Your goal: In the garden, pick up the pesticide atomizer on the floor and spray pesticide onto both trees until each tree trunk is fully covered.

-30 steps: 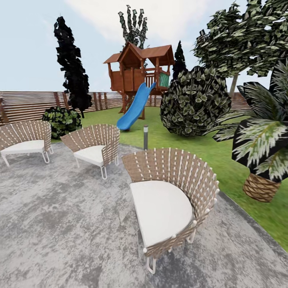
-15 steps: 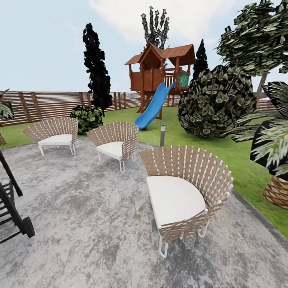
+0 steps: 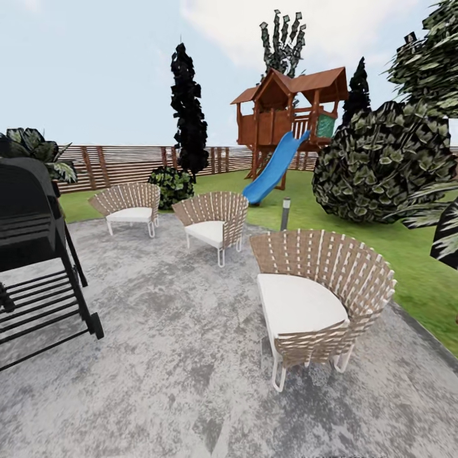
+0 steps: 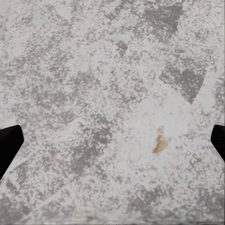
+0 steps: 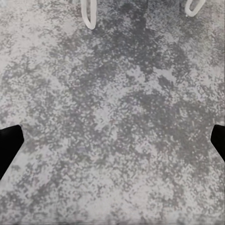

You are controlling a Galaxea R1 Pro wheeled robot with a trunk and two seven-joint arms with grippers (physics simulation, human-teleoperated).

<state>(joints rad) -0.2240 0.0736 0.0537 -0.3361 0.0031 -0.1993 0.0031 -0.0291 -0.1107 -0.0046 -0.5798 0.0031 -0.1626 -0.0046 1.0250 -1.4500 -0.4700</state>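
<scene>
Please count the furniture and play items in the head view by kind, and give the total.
Woven chairs: 3
Black grill: 1
Play tower: 1
Blue slide: 1
Path light post: 1
Total: 7

The grill (image 3: 38, 254) is cut by the left edge of the head view. The palm (image 3: 439, 216) is cut by the right edge. In each wrist view the black fingertips (image 4: 9, 145) (image 5: 9, 145) show at the edges.
</scene>
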